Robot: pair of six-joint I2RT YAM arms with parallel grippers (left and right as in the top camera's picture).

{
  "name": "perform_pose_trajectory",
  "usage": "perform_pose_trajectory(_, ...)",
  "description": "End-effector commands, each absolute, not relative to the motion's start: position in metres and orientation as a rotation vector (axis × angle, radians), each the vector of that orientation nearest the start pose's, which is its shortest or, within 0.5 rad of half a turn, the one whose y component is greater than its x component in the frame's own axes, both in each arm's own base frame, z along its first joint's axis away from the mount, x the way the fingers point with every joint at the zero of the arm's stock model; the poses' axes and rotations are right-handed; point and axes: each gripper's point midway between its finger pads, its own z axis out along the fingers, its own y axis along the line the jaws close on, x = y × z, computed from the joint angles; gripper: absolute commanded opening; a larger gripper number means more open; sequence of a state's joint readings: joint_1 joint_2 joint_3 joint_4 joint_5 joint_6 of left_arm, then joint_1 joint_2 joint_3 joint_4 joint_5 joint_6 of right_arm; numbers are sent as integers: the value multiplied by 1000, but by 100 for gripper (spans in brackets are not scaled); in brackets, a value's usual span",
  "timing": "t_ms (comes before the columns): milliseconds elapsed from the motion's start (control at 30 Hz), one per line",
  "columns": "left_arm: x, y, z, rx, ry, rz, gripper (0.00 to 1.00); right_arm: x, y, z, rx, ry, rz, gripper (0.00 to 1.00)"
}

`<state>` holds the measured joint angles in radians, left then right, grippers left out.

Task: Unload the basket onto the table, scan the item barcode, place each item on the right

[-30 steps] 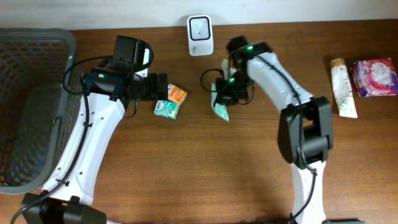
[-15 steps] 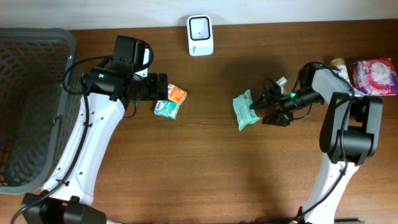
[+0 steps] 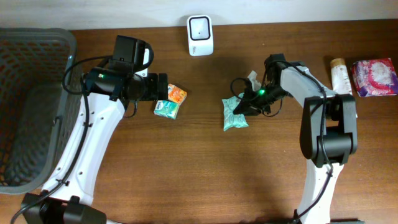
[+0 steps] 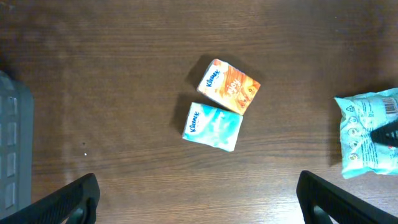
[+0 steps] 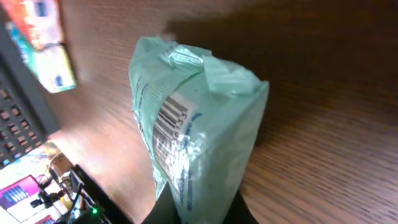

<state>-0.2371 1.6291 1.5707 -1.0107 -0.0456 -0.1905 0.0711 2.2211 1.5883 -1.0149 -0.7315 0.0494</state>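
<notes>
The item is a pale green plastic packet [image 3: 232, 116] lying right of the table's middle, with my right gripper [image 3: 244, 106] shut on its right end. In the right wrist view the packet [image 5: 205, 118] fills the frame between my fingers [image 5: 166, 210], and its barcode [image 5: 168, 121] faces left. The white scanner [image 3: 200, 27] stands at the back edge, apart from the packet. My left gripper [image 3: 163, 87] hangs wide open beside two tissue packs, and the packet's edge [image 4: 370, 130] shows at the right of its wrist view.
An orange tissue pack [image 4: 228, 86] and a teal tissue pack [image 4: 212, 126] lie side by side near the left gripper. A dark mesh basket [image 3: 31, 106] fills the far left. A cream tube [image 3: 343, 87] and a pink pack [image 3: 373, 78] lie at the far right.
The right gripper let the packet go on the table, drew back to the right, then came back and shut on it; the packet now sits slightly further left. The left arm has not moved.
</notes>
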Motion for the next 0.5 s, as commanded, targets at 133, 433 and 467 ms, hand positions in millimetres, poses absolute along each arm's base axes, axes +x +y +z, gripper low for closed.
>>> perform_pose_trajectory(133, 392, -86, 209, 52, 2637, -80, 99, 417, 217, 167, -796, 2597, 1224, 4)
perform_pose_trajectory(433, 392, -86, 209, 52, 2637, -80, 99, 441, 245, 204, -1040, 2363, 998, 4)
perform_pose_trajectory(467, 392, -86, 209, 52, 2637, -80, 99, 440, 244, 203, -1061, 2355, 984, 4)
